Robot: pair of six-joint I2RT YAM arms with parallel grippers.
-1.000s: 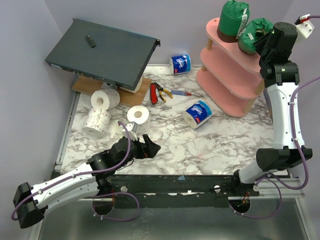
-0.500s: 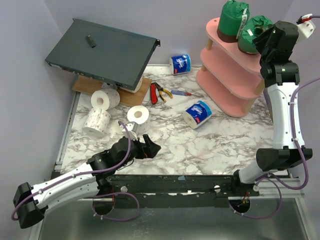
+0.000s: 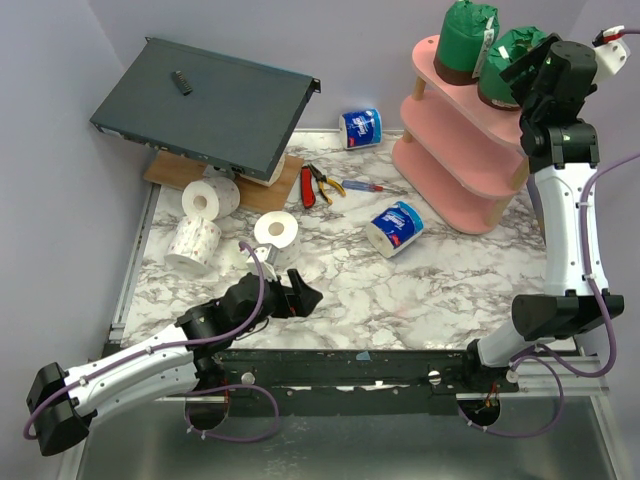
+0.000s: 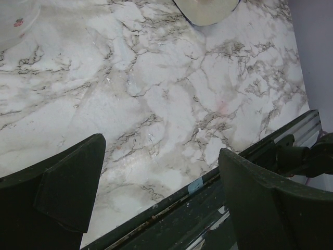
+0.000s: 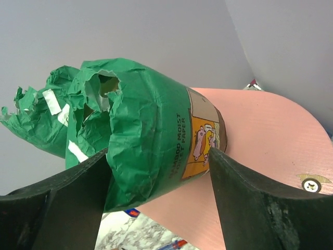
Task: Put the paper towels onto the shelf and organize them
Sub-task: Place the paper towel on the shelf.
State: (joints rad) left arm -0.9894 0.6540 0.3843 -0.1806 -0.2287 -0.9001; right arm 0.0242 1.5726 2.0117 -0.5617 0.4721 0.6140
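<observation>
Release step: my right gripper stands parted around the green-wrapped paper roll on the pink three-tier shelf, upper right. My left gripper is spread, empty. Next: retreat without nudging it.

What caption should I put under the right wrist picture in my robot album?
The right hand straddles a green-wrapped paper towel roll on the top board of the pink shelf.

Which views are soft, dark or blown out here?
Top external: sharp, evenly lit, faint shadows by the shelf. Left wrist: marble table crisp, left end effector fingers dark, slightly soft. Right wrist: green-wrapped roll sharp, right end effector fingers nearly black, no glare.
</observation>
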